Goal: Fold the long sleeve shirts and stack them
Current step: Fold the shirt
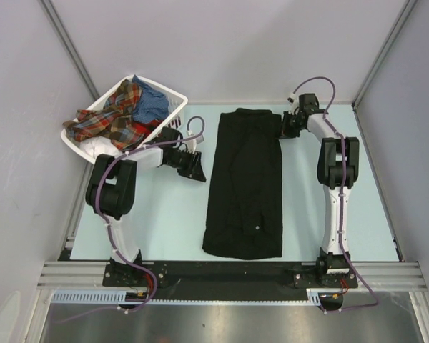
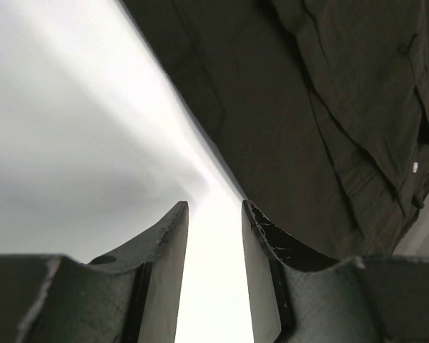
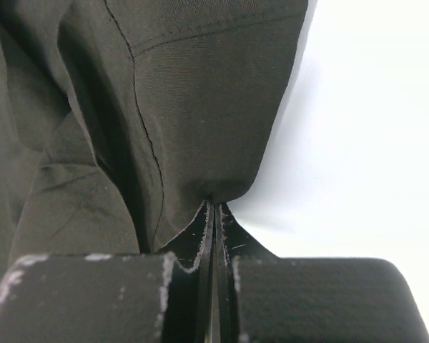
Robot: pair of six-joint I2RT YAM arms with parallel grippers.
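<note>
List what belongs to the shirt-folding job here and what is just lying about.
Job: black shirt, laid flat, its far corner pinched by the right gripper; plaid shirt and blue garment in the white basket; left gripper, open.
Lying about: white basket; table.

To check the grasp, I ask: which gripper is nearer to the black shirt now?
Right. The right gripper is shut on the black shirt at its far right corner. The left gripper is open beside the shirt's left edge, not touching it.
</note>
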